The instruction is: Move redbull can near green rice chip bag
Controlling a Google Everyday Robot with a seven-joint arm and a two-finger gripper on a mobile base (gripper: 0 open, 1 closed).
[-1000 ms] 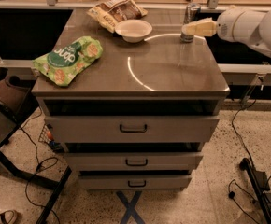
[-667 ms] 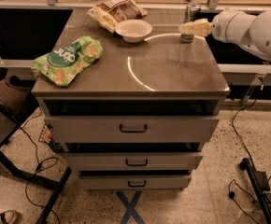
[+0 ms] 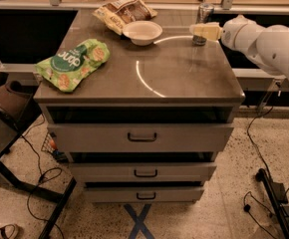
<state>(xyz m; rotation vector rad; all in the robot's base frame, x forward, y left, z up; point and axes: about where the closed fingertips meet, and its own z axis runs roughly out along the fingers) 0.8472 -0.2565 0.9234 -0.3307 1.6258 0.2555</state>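
Note:
The redbull can point(image 3: 205, 11) stands upright at the back right of the cabinet top, slim and silver-grey. My gripper point(image 3: 205, 32) reaches in from the right at the can's mid-height and crosses in front of its body. The can's top and base still show above and below it. The green rice chip bag point(image 3: 73, 63) lies flat at the front left corner of the top, far from the can.
A white bowl point(image 3: 142, 32) sits at the back middle. A tan-and-brown snack bag point(image 3: 123, 11) lies behind it. The grey cabinet top point(image 3: 184, 78) has three drawers below. A dark chair point(image 3: 7, 101) stands to the left, and cables lie on the floor.
My arm has moved a little to the left, bringing the gripper across the redbull can. The can, bag and bowl have not moved.

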